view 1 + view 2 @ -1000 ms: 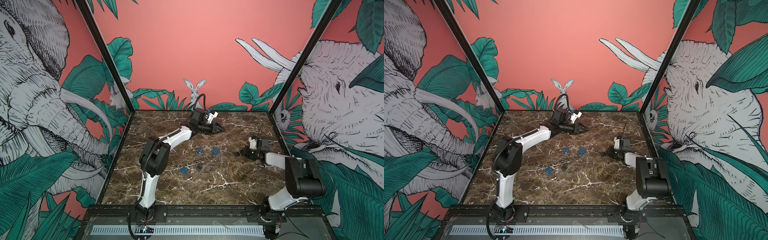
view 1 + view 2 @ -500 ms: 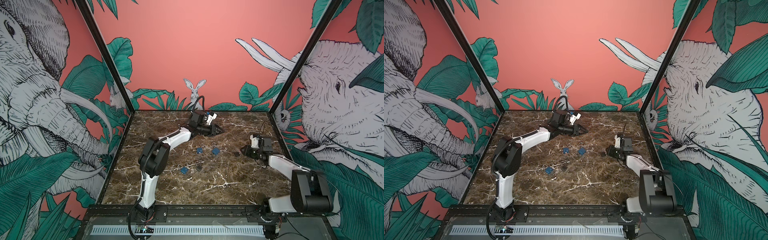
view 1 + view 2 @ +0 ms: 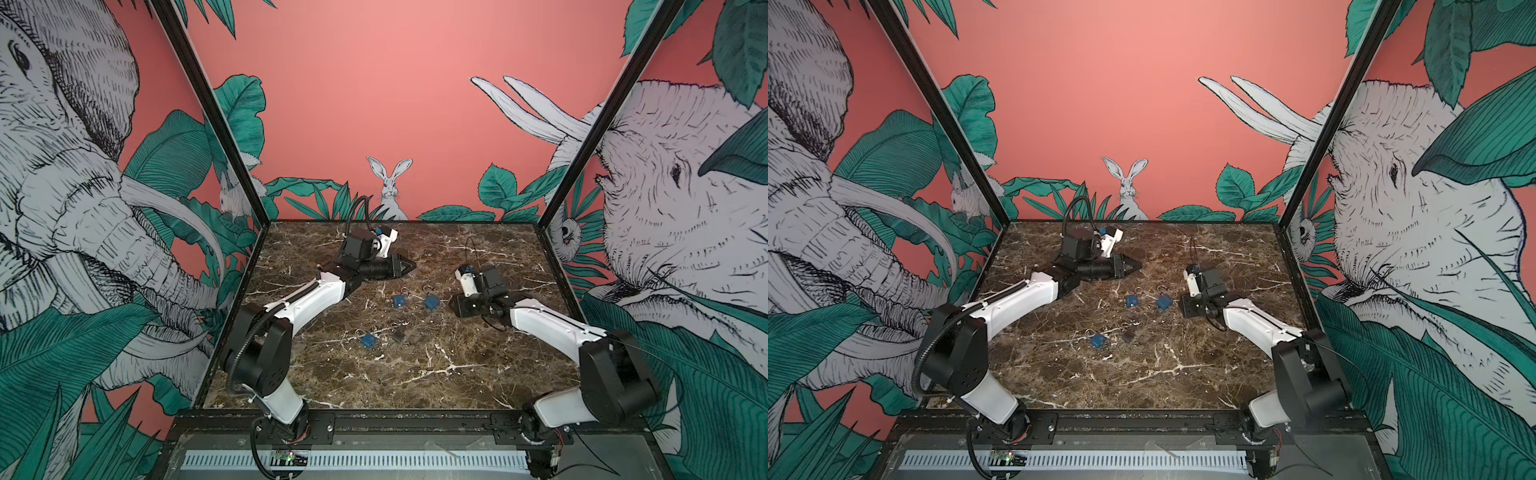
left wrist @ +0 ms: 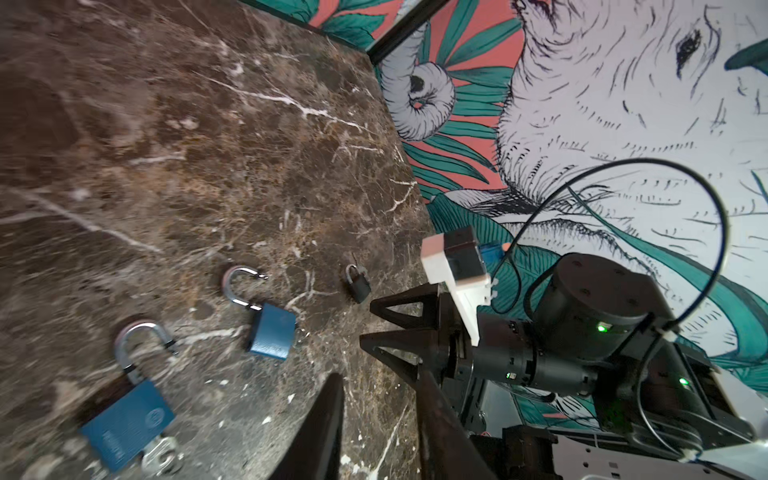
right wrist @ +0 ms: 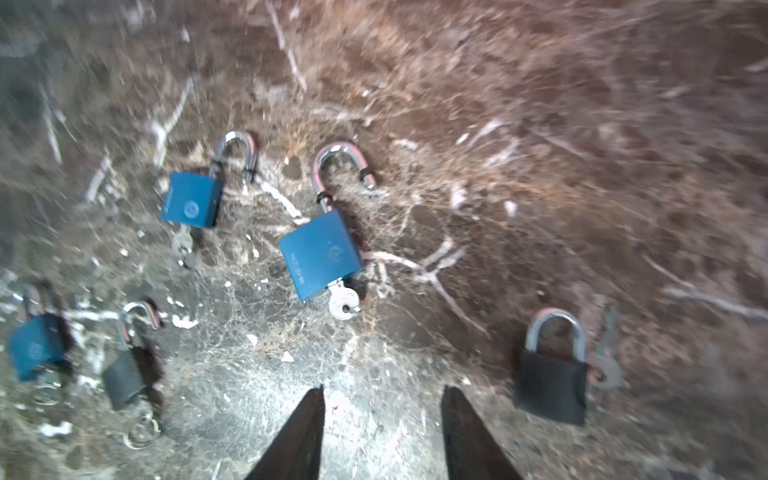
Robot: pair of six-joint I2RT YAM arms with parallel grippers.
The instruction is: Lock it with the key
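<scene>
Several padlocks lie on the marble. In the right wrist view a blue padlock (image 5: 320,253) with an open shackle has a key (image 5: 344,305) in its base. It lies just ahead of my right gripper (image 5: 382,395), which is open and empty. A shut black padlock (image 5: 550,390) lies beside that gripper with a loose key (image 5: 606,353) next to it. In both top views the right gripper (image 3: 457,309) (image 3: 1183,309) is low, right of that blue padlock (image 3: 432,302). My left gripper (image 3: 411,266) (image 4: 376,374) hovers further back, open and empty.
Another blue padlock (image 5: 191,205) (image 3: 400,300) lies left of the first. Nearer the front are a third blue padlock (image 3: 368,340) and an open black padlock (image 3: 397,336) with a key ring. Painted walls close the table's back and sides.
My right gripper has opened and moved left towards the blue padlocks. The left gripper has drawn back slightly to the left.
</scene>
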